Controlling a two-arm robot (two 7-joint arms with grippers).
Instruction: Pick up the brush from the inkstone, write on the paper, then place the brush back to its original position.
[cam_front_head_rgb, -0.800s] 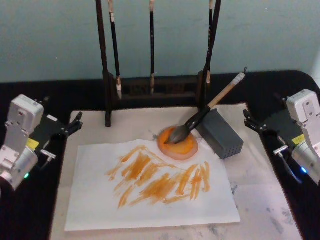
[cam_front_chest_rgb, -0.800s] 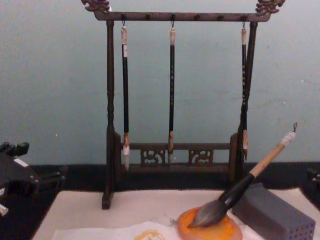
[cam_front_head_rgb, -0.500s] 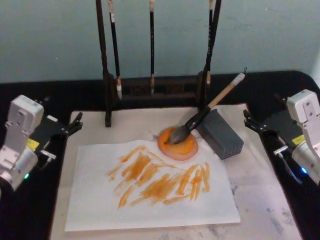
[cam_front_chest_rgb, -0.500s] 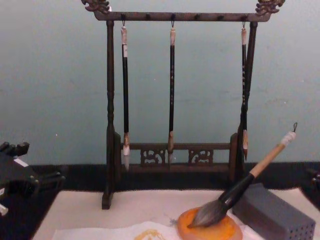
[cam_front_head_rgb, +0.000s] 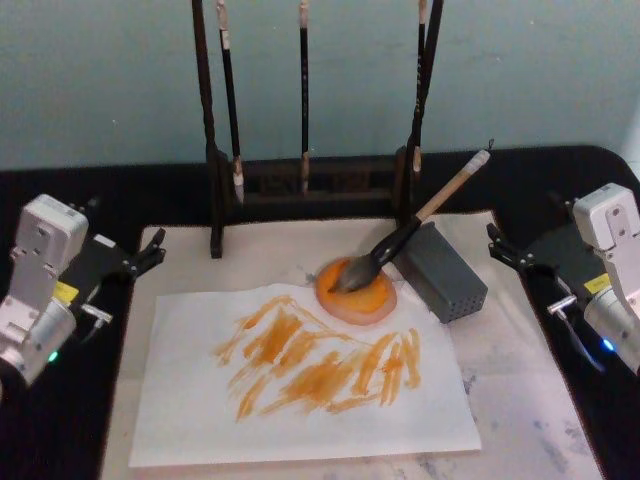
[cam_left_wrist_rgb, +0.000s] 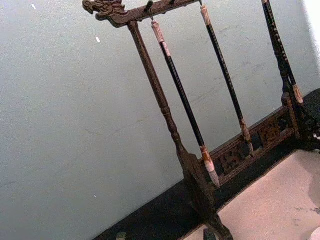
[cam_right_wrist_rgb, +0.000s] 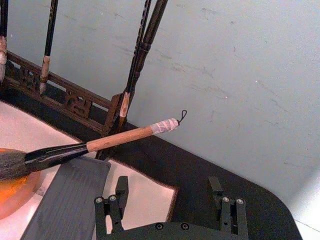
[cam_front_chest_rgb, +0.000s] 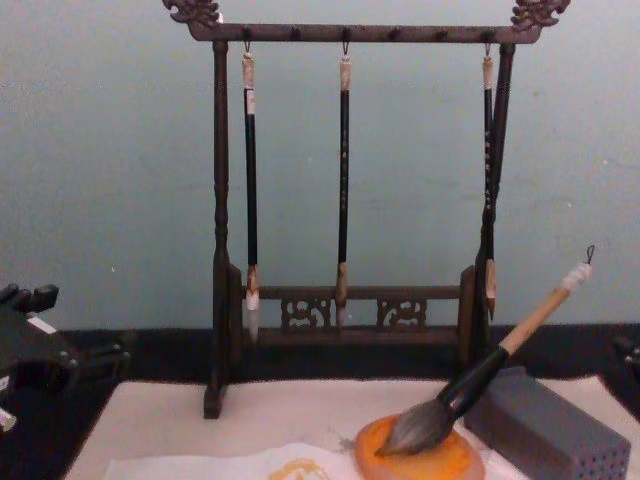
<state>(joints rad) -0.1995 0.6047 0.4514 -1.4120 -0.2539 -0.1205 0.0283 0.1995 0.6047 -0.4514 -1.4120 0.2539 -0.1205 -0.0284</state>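
Your right gripper (cam_front_head_rgb: 498, 246) has its fingers (cam_right_wrist_rgb: 120, 186) spread wide with nothing between them; it hangs level over the black table (cam_front_head_rgb: 560, 170) just off the right edge of the mat (cam_front_head_rgb: 520, 400), pointing inward and well apart from the brush (cam_front_head_rgb: 402, 237); your left gripper (cam_front_head_rgb: 150, 252) is likewise open and empty at the mat's left edge. The brush rests with its bristles on the orange dish (cam_front_head_rgb: 372, 300) and its handle slanting up across the grey block (cam_front_head_rgb: 450, 275); the dish sits at the far edge of the paper (cam_front_head_rgb: 200, 400), right of centre.
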